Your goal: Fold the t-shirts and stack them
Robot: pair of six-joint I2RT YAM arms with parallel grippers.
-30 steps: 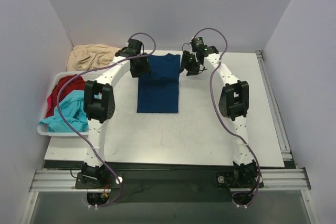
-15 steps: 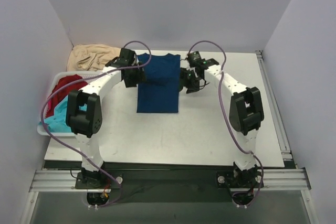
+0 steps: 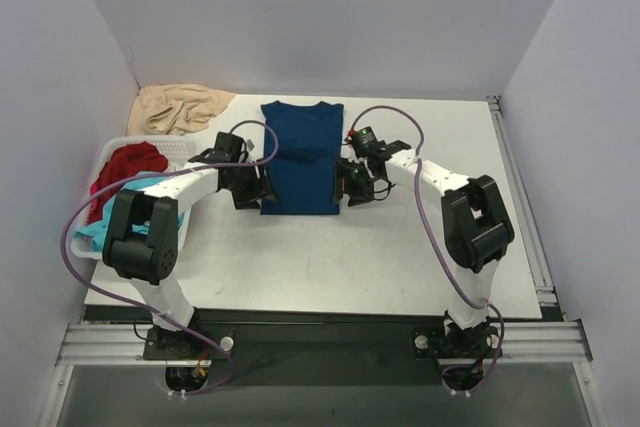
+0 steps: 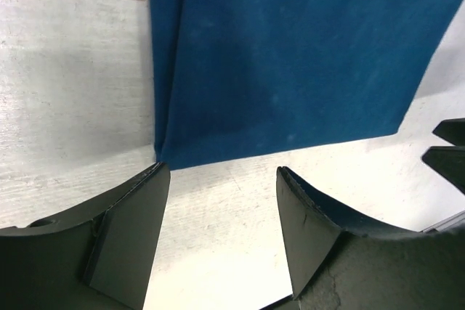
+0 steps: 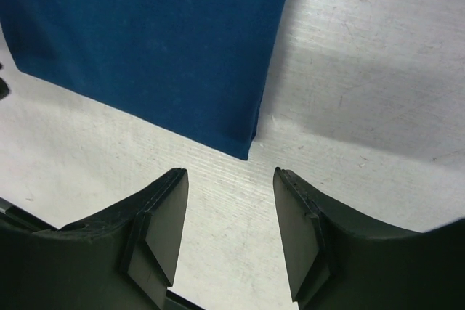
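Navy t-shirt (image 3: 300, 155) lies flat on the counter (image 3: 330, 262), centred left to right and set toward the far edge, collar at the far end. Sleeves are turned in, so it reads as one long rectangle. No print shows; probably face down.

Left gripper (image 4: 218, 176) hovers at the shirt's near-left corner, right gripper (image 5: 229, 173) at its near-right corner. Both have jaws spread wide with nothing in them, a hem corner just ahead of each gap. The mirrored placement suggests both corners are to be pinched together and the near end carried up toward the collar.

Red t-shirt (image 3: 125, 165) and turquoise t-shirt (image 3: 88, 233) sit heaped in white bin (image 3: 178, 150) at the left edge, unfolded. Beige cloth (image 3: 180, 107) is bunched in the far-left corner, apart from the work. No stack begun, by my reading.
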